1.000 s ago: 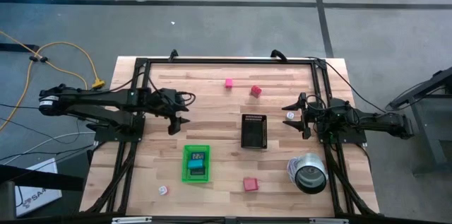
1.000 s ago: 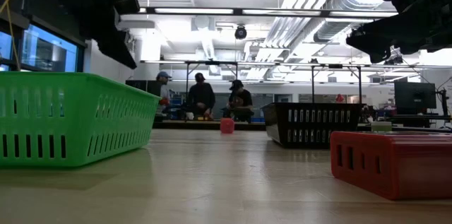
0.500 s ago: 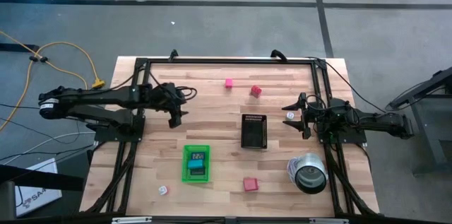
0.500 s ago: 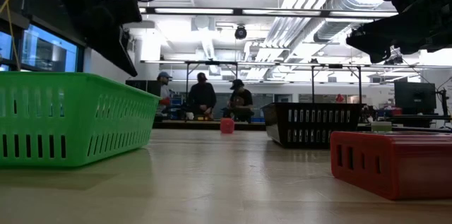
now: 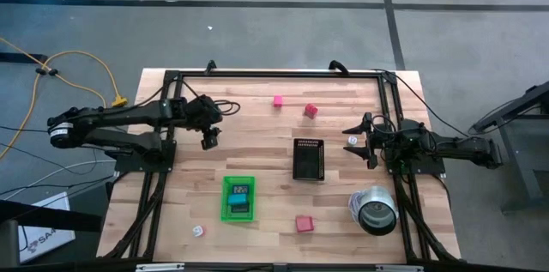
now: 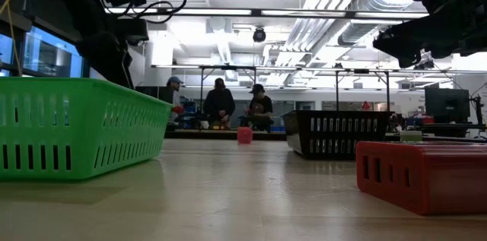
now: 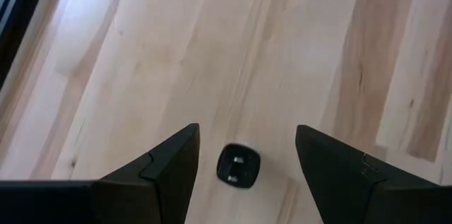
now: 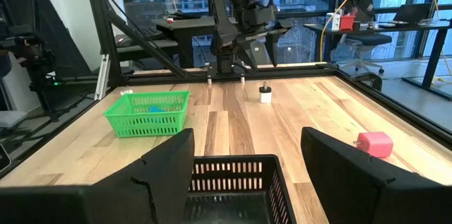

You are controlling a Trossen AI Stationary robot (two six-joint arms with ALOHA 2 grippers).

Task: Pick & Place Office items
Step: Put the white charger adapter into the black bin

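Left hand (image 5: 208, 141): over the left part of the worktop (image 5: 266, 130), fingers (image 7: 159, 174) spread apart, holding nothing; a small black piece (image 7: 237, 166) on the wood directly below, between them.
Right hand (image 5: 353, 136): at the right side, jaws wide, empty, a white piece (image 5: 352, 141) just beside it.
Green tray (image 5: 238, 197): near centre-left, with blue and dark pieces inside.
Black basket (image 5: 309, 159): mid-worktop.
Pink pieces: one far at (image 5: 279, 100), one near at (image 5: 303, 222).
Red piece (image 5: 310, 111): far, right of the pink.
Silver can (image 5: 375, 210): near right, lying on its side.
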